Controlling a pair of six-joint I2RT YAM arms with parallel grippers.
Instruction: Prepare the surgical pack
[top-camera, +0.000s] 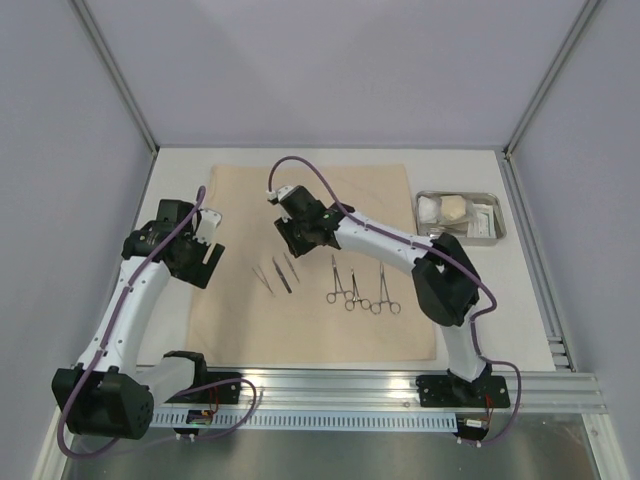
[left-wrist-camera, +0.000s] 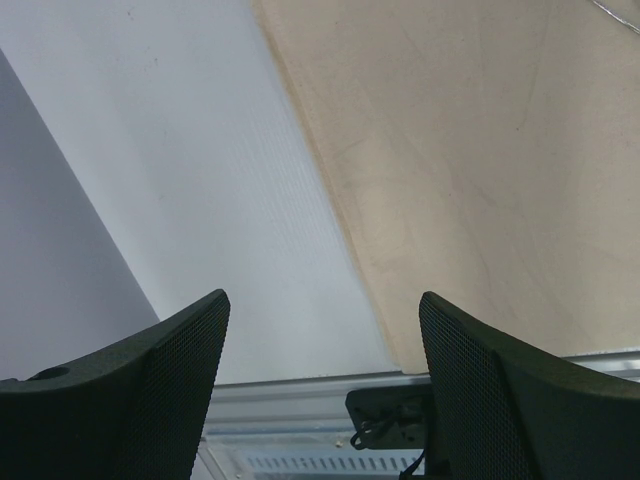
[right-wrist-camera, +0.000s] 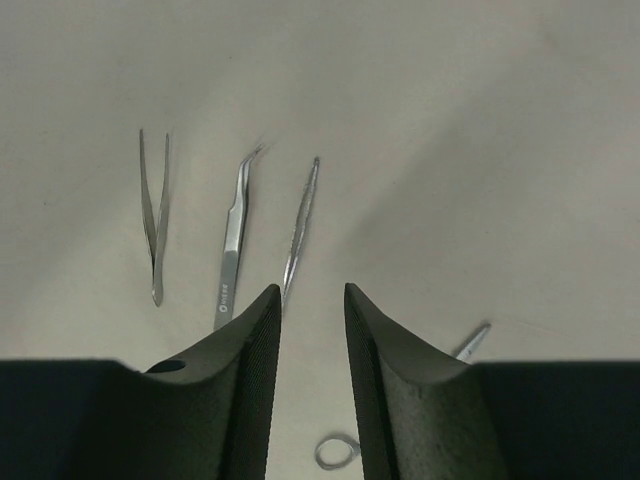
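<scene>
A tan cloth sheet (top-camera: 370, 200) lies flat on the table. Three tweezers (top-camera: 277, 273) and three scissor-handled clamps (top-camera: 358, 292) lie in a row on it. A steel tray (top-camera: 461, 194) at the right holds gauze pads (top-camera: 432, 208) and white packets (top-camera: 484, 218). My right gripper (top-camera: 298, 240) hovers above the cloth just behind the tweezers, jaws a little apart and empty (right-wrist-camera: 312, 290); the tweezers (right-wrist-camera: 233, 240) and a clamp ring (right-wrist-camera: 337, 450) show below it. My left gripper (top-camera: 203, 262) is wide open and empty (left-wrist-camera: 322, 295) over the cloth's left edge (left-wrist-camera: 480, 150).
White table surface (left-wrist-camera: 200, 150) lies left of the cloth. A metal rail (top-camera: 400, 385) runs along the near edge. Grey walls with metal frame posts (top-camera: 115, 75) enclose the table on three sides.
</scene>
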